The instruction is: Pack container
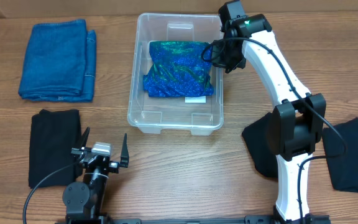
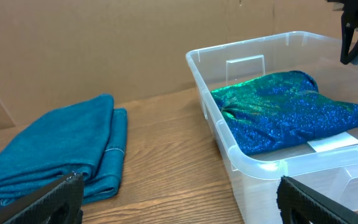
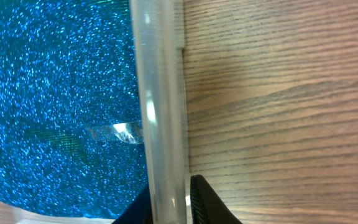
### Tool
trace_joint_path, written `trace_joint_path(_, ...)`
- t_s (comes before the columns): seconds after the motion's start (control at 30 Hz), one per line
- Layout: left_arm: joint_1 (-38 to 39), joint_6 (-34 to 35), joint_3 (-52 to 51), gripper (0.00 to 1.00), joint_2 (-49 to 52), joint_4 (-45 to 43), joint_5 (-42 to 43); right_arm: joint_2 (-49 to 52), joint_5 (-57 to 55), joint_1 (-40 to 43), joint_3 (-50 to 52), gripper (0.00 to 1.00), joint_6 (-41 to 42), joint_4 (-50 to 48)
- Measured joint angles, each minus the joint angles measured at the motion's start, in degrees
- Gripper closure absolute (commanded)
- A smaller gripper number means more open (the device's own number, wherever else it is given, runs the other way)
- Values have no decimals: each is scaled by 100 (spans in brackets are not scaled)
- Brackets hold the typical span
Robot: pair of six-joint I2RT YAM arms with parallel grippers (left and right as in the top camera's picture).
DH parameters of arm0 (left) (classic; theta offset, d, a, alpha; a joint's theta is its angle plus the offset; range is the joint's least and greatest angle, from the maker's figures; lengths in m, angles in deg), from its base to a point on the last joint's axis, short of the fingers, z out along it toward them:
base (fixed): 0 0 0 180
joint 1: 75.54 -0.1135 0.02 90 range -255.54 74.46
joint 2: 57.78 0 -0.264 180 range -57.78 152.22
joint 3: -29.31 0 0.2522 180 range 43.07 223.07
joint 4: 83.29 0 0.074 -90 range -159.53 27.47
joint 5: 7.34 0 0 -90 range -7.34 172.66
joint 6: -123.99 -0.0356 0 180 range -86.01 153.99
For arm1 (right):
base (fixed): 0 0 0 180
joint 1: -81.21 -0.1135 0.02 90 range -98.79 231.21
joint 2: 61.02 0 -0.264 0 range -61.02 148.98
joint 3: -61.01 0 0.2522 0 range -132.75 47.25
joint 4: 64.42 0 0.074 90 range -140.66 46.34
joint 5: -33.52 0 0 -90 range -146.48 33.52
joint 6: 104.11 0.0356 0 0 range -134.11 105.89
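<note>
The container (image 1: pixel 133 93) stands at upper centre of the overhead view, a sparkly cloth (image 1: pixel 179 70) inside. It looks light, stiff and smooth (maybe slippery); the thick rim is best to hold. The right gripper (image 1: pixel 219 57) pinches its right wall; the left gripper (image 1: pixel 104 142) gapes empty.

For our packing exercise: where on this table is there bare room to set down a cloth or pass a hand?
Free: the wood between blue towel and container; the wood before the container, between left gripper and right arm; the container's near end, beside the sparkly cloth. Crowded: the right side, black cloths under that arm.
</note>
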Motion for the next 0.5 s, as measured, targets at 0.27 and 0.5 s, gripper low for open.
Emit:
trace_joint_path(0.27,0,0,0,0,0,0,0,2,2,4,0,82,-627,-22)
trace_joint_path(0.5,0,0,0,0,-2,0,0,0,4,4,0,82,-1104,-33)
